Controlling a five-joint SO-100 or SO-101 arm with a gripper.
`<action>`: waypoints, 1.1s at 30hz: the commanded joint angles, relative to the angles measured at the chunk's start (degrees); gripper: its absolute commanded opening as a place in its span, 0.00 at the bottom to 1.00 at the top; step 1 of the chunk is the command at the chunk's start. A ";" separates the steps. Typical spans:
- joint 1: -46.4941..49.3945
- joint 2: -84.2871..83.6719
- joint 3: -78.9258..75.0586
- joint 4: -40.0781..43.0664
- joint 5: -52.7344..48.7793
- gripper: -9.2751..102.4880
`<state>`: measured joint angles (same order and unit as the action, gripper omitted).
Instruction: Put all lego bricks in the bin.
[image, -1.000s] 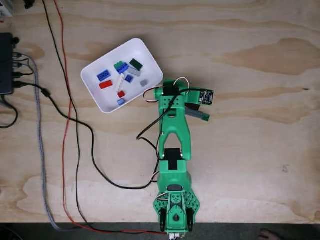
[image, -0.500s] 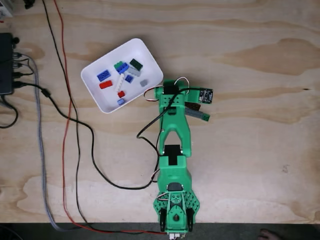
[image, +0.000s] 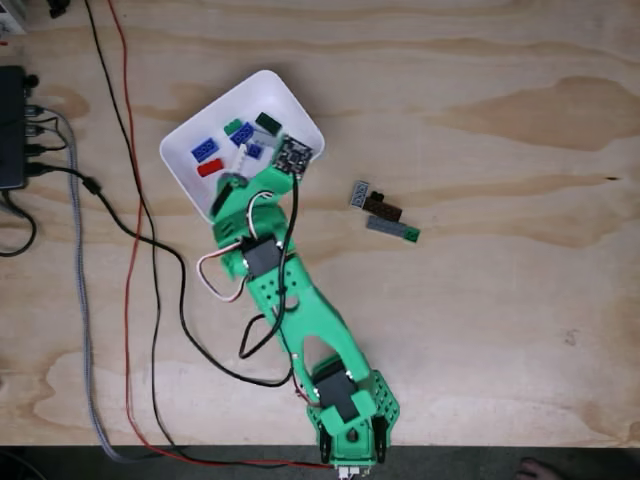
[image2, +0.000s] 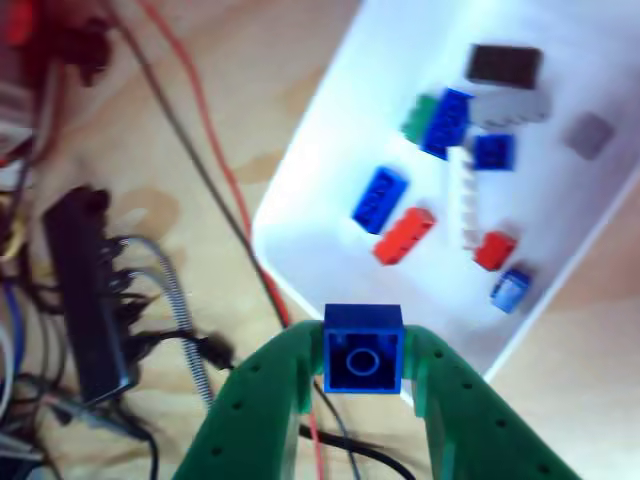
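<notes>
My green gripper (image2: 363, 345) is shut on a small blue lego brick (image2: 363, 360), held over the white bin (image2: 340, 130). In the fixed view the arm reaches up and left, and the gripper (image: 224, 197) sits at the lower edge of the bin (image: 262, 88). Several bricks lie inside the bin: a blue one (image2: 380, 197), a red one (image2: 405, 235), a white one (image2: 467, 200) and a black one (image2: 504, 65). On the table to the right lie a small grey brick (image: 359, 193), a dark brown brick (image: 382, 209) and a grey plate (image: 393, 230).
Black and red cables (image: 140, 230) run down the table left of the arm. A black box (image: 12, 128) with plugs sits at the left edge. Bare plywood stretches to the right and above the loose bricks.
The arm has swung from over the loose bricks on the right to the bin on the left. Those three bricks, covered before, are now in plain sight.
</notes>
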<state>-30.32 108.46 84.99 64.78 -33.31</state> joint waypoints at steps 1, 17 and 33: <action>-2.37 -16.26 -21.53 1.67 -11.43 0.08; 8.88 -9.40 -2.81 -14.68 -2.64 0.32; 23.82 -6.33 38.67 -8.61 -28.39 0.27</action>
<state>-10.02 111.62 124.01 61.88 -56.95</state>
